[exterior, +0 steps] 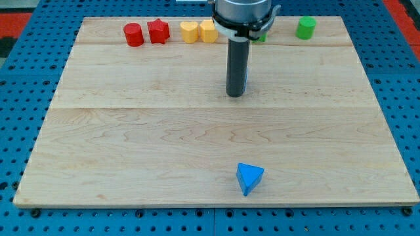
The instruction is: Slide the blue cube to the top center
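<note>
My tip (235,96) rests on the wooden bench (131,144), a little right of centre and in the far half. I carry no pincer, only this dark rod, so there is no grip width to tell.

Just behind the rod's right edge a sliver of blue (245,83) shows; I cannot tell its shape, since the rod hides most of it.

A blue wedge (249,177) lies near the bench's near edge, a little right of centre, well apart from my tip.

Along the far edge stands a row: a red cylinder (134,35) at the left, a red star (158,31) just beside it, then a yellow heart (189,32) touching another yellow block (208,31). A green block (262,36) peeks out behind my arm, mostly hidden. A green cylinder (305,28) stands further right.
</note>
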Motion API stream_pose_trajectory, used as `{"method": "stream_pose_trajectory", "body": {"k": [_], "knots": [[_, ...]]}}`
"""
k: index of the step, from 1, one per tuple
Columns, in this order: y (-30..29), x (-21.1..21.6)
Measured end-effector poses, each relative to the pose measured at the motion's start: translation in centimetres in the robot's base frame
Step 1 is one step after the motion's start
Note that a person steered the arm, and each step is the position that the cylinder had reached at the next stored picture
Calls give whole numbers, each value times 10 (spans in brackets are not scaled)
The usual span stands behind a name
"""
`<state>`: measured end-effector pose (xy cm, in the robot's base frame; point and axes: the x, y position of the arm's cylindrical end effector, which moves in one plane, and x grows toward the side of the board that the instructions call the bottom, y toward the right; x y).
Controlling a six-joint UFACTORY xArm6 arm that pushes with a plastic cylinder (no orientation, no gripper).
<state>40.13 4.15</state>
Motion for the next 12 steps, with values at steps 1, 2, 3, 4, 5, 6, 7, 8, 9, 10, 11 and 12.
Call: {"method": "stream_pose_trajectory", "body": {"k": [1, 2, 3, 4, 5, 6, 7, 8, 9, 10, 11, 12], "knots": [[-4, -13], [6, -10], [43, -50], [8, -72], [-18, -80], [-3, -87], [13, -114], [55, -116], [40, -125], [4, -137], [-44, -101], [-73, -60]]}}
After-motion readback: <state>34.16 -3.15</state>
